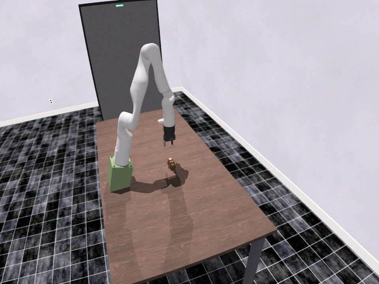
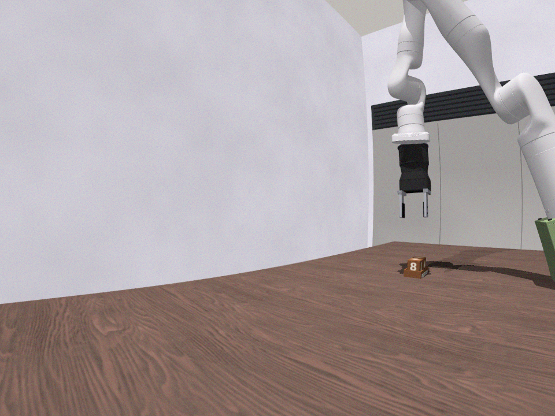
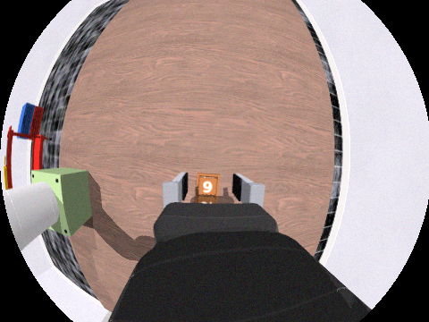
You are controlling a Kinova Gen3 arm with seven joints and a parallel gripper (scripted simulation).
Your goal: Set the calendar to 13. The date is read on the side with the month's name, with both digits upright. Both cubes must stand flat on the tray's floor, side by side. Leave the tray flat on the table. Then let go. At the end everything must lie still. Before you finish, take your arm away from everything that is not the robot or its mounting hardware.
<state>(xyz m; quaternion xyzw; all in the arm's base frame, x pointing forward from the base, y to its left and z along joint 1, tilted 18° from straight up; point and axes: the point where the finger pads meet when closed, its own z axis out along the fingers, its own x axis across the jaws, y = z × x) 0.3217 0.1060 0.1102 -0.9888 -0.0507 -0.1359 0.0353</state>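
The small brown calendar tray (image 1: pixel 173 167) (image 2: pixel 414 274) stands on the table, with orange-brown cubes in it. The nearer cube (image 2: pixel 413 266) shows a white 8 on its side in the exterior view. The tray side with pale lettering faces right there, toward the robot base; the month and the date digits are too small to read. In the wrist view one cube (image 3: pixel 207 185) shows a 9 on top, and the second is mostly hidden by the gripper body. My gripper (image 1: pixel 168 144) (image 2: pixel 413 216) is open and empty, pointing down high above the tray.
The green base block (image 1: pixel 119 177) (image 3: pixel 73 201) of the arm stands at the table's edge. The wooden table (image 1: pixel 196 220) (image 2: pixel 224 340) (image 3: pixel 201 89) carries the arm's shadow around the tray. A red and blue object (image 3: pixel 32 120) is beyond the table at the left of the wrist view.
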